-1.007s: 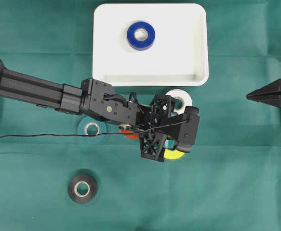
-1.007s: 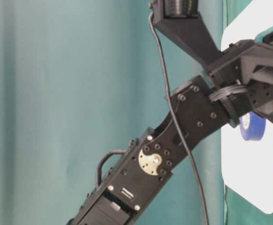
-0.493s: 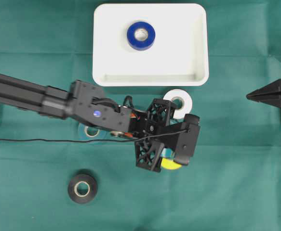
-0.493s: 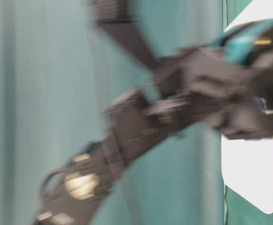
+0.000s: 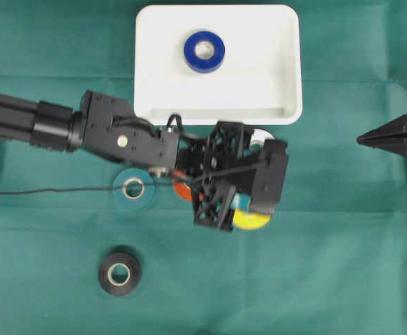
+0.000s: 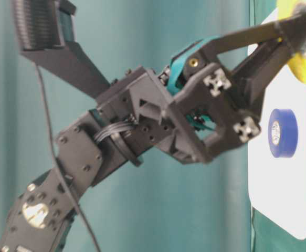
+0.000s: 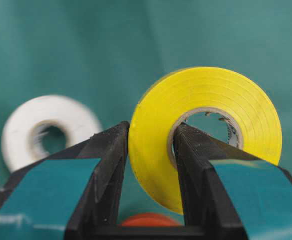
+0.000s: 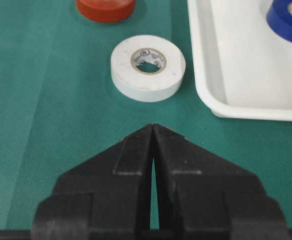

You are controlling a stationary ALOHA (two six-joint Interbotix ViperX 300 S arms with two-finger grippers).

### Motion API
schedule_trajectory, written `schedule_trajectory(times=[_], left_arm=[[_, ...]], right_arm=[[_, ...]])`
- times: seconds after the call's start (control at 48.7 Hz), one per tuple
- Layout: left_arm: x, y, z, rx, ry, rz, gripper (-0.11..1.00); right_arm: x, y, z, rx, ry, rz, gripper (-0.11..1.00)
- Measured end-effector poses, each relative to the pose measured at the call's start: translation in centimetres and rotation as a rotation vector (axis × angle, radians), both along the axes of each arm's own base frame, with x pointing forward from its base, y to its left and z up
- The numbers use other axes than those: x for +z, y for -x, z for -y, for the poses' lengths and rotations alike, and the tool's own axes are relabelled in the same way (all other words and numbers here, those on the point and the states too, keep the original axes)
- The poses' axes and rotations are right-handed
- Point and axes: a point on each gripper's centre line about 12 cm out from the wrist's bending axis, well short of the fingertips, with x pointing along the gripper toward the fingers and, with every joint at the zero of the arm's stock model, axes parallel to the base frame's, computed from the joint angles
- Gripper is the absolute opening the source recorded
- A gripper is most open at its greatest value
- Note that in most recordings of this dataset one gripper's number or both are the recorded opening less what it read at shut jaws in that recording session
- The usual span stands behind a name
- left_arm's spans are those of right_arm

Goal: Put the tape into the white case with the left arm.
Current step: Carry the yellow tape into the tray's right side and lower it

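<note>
Everywhere green cloth point(image 5: 343, 265) underneath

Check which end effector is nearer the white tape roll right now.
Left. The left end effector, shut on the yellow tape, sits partly over the white tape roll in the overhead view. The right end effector is parked shut at the table's far right.

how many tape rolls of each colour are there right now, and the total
blue tape: 1, in the white case
yellow tape: 1, held by the left gripper
white tape: 1
orange-red tape: 1
teal tape: 1
black tape: 1
total: 6 rolls
</note>
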Motion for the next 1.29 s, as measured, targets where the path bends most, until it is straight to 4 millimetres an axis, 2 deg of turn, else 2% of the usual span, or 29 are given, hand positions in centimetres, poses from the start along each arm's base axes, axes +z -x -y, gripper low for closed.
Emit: schedule_trajectory(times=[0.288, 0.596, 0.842, 1.027, 1.294], left_arm=[[-0.4, -0.9, -6.4, 0.084, -0.039, 0.000, 0.27], [-1.6, -2.5, -11.9, 0.150, -0.075, 0.001, 0.27], [-2.5, -2.7, -16.2, 0.219, -0.085, -0.007, 0.27], [-3.3, -2.4, -17.8, 0.247, -0.083, -0.022, 0.27], [-3.3, -2.4, -17.8, 0.249, -0.083, -0.022, 0.27]], right_arm=[[0.0, 0.0, 0.0, 0.000, 0.000, 0.002, -0.09], [0.0, 0.0, 0.0, 0.000, 0.000, 0.002, -0.09], [0.0, 0.0, 0.0, 0.000, 0.000, 0.002, -0.09], [0.0, 0.0, 0.0, 0.000, 0.000, 0.002, -0.09], [0.0, 0.0, 0.0, 0.000, 0.000, 0.000, -0.09]])
